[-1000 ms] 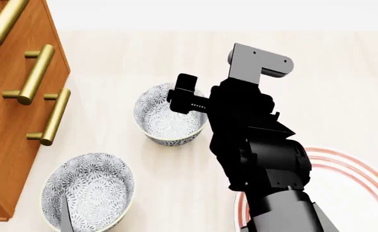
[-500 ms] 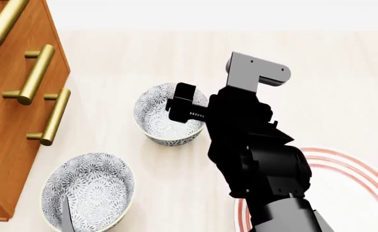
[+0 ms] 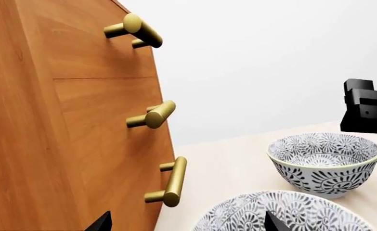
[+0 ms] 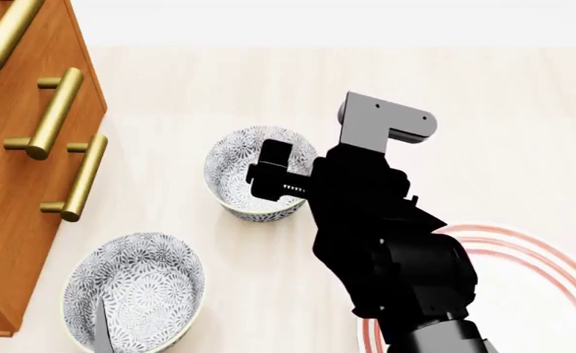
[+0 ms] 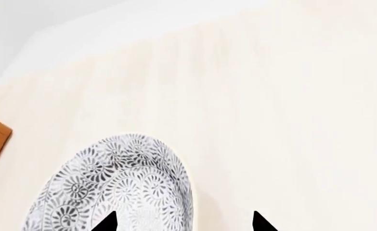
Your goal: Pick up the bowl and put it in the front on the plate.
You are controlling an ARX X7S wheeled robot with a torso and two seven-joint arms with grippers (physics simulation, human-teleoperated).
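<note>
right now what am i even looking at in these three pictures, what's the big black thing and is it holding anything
The big black thing is a simulated robot's right arm, seen from its head camera. Its right gripper hangs over the far bowl, holding nothing; whether its jaws are open I cannot tell. The other two pictures come from cameras by each gripper. On the pale counter sit that bowl, a nearer patterned bowl under the left gripper, and a red-ringed plate. At the left stands a wooden cabinet with brass handles.
</note>
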